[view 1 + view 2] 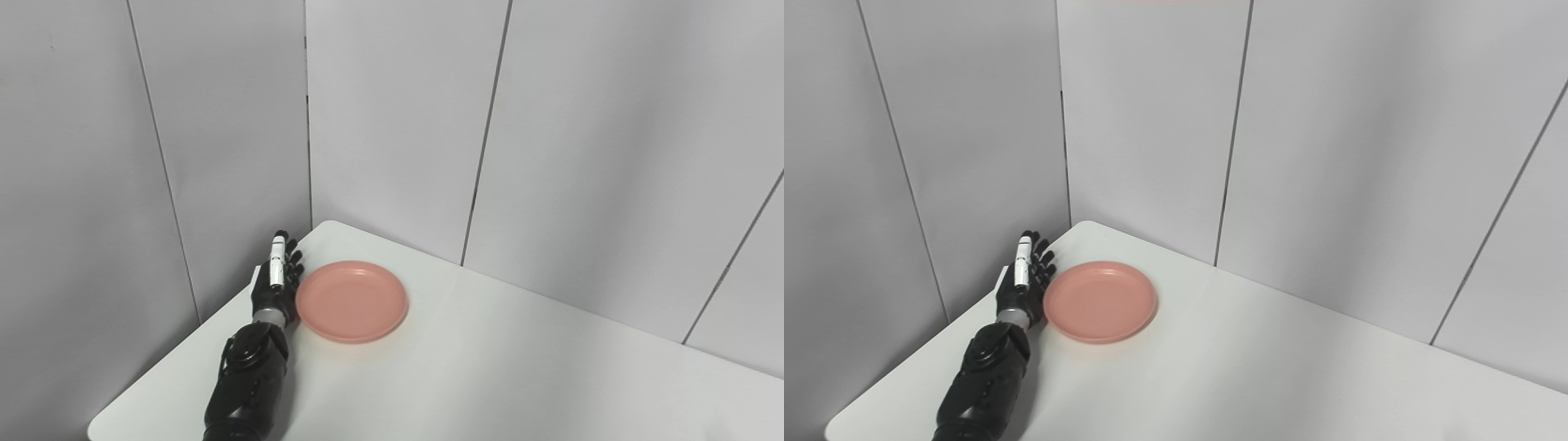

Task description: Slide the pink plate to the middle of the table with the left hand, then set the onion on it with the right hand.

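The left hand's fingers [288, 257] are stretched out and apart, grasping nothing, edge-on against the left rim of the pink plate [352, 300]. The left hand [277, 278] stands beside the plate at the bench's [490, 367] far left corner. No onion or right hand shows. A push set too high could tip the plate or slip over its rim.

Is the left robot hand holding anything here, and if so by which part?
Nothing is held. The left robot hand stands edge-on, fingers extended, against the left rim of the pink plate, not closed around it. The right one is out of view.
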